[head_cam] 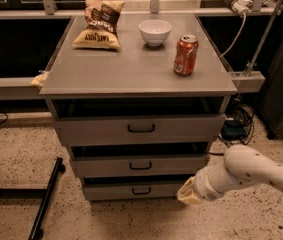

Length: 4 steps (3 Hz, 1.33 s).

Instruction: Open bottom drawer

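The bottom drawer (108,191) is the lowest of three grey fronts under the bench (131,74), just above the speckled floor (11,154), with its small black handle (141,190) at centre. The end effector (190,193) hangs low at that front's right end, on a white arm (253,169) reaching in from the right. It is closed; whether it is holding anything cannot be told. A chip bag (98,24), a white bowl (154,31) and a red can (186,55) sit on the bench.

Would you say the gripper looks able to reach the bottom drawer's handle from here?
Probably yes. The gripper sits low at the right end of the bottom drawer, and nothing stands between it and the handle to its left.
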Available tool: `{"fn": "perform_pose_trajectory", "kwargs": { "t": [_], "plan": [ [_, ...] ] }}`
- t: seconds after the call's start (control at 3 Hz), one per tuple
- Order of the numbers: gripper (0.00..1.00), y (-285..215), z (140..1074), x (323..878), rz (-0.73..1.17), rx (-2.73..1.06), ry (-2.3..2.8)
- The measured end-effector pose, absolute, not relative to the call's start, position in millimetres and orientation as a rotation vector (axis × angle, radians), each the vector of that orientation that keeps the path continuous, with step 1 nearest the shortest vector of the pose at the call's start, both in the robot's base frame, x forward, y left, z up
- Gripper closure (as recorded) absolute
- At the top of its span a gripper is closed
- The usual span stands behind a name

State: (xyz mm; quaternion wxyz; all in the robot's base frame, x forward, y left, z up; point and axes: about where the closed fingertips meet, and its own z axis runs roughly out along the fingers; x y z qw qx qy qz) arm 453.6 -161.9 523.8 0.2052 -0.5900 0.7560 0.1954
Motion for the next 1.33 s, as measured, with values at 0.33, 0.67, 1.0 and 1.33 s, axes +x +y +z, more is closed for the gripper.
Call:
{"fn": "perform_pose_trajectory", "kwargs": {
  "t": [0.33, 0.67, 1.0, 1.33],
  "plan": [
    [1.0, -169, 459, 510, 0.524, -1.715, 2.037],
    [1.0, -186, 388, 534, 0.598, -1.71, 2.081],
    [1.0, -188, 352, 536, 0.638, -1.666, 2.108],
    [1.0, -194, 340, 533, 0.626, -1.676, 2.076]
  ]
}}
